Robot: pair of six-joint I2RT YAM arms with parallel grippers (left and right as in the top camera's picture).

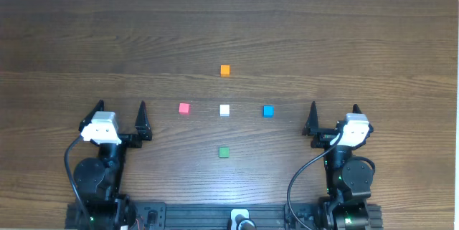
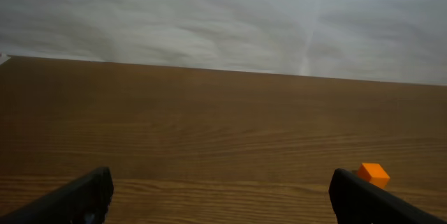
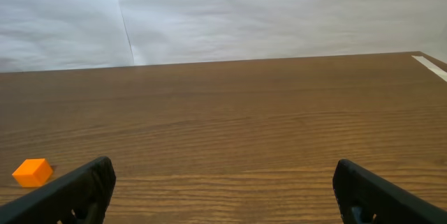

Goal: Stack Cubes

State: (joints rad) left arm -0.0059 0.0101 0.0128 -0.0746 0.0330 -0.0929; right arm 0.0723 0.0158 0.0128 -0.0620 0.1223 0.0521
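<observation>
On the wooden bench (image 1: pixel 373 29), five cubes lie apart in a cross: the white cube (image 1: pixel 224 109) in the middle, the pink cube (image 1: pixel 184 107) toward the left arm, the blue cube (image 1: pixel 268 110) toward the right, the orange cube (image 1: pixel 225 70) farthest out and the green cube (image 1: pixel 224 152) nearest the bases. The left tool (image 1: pixel 121 106) and right tool (image 1: pixel 335 107) are spread wide, holding nothing.

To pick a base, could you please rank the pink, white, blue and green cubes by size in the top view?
No ranking: pink cube, white cube, blue cube and green cube look alike in size.
</observation>
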